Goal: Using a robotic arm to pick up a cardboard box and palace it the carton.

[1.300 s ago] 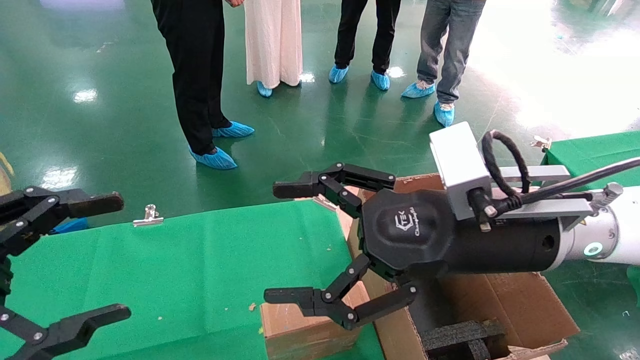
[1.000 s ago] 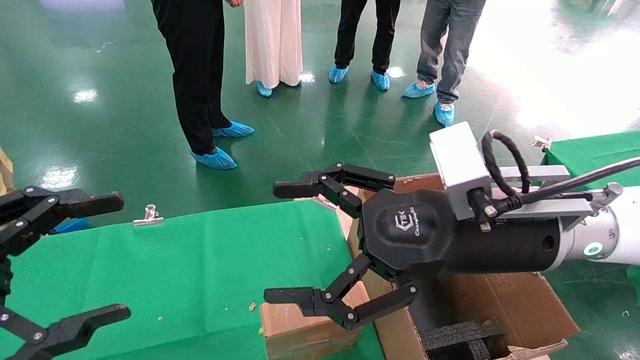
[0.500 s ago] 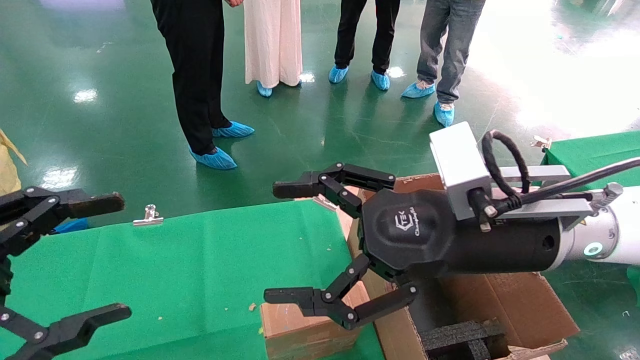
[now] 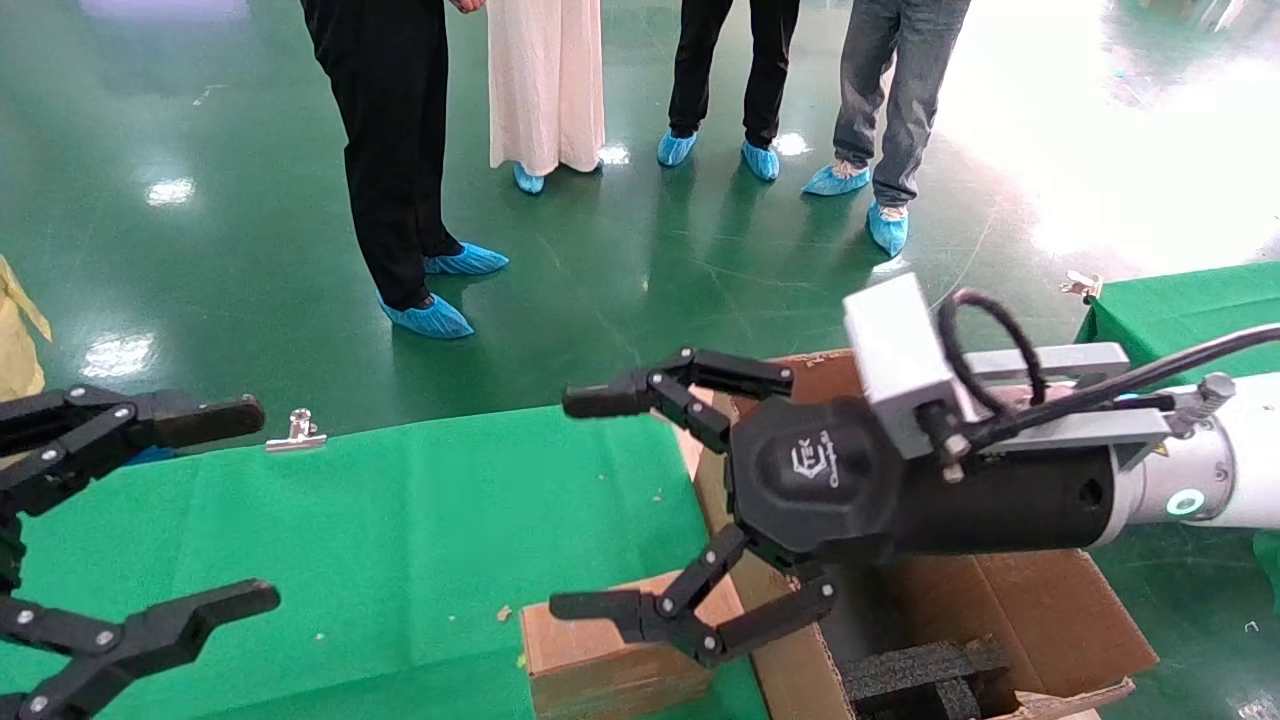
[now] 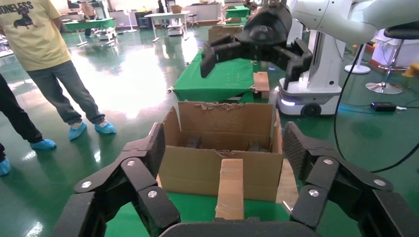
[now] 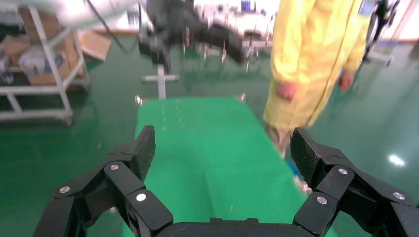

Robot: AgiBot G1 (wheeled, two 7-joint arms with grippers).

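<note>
right pincer (image 4: 580,500) agape, hides pt of cardboard box (image 4: 610,655).

The robotic arm (image 4: 1215,475) on the right is glossy white with a lit teal ring, ending in a black cylindrical wrist. A grey camera block (image 4: 898,350) and a looped black cable (image 4: 985,330) sit on it. Its right gripper (image 4: 590,505) and the left gripper (image 4: 255,505) are black, multi-link, with silver screws and ribbed pads.

Count: one small closed brown cardboard box (image 4: 612,655); one large open brown corrugated carton (image 4: 1010,610); two black multi-link claws, left (image 4: 255,505) and right (image 4: 575,502).
</note>
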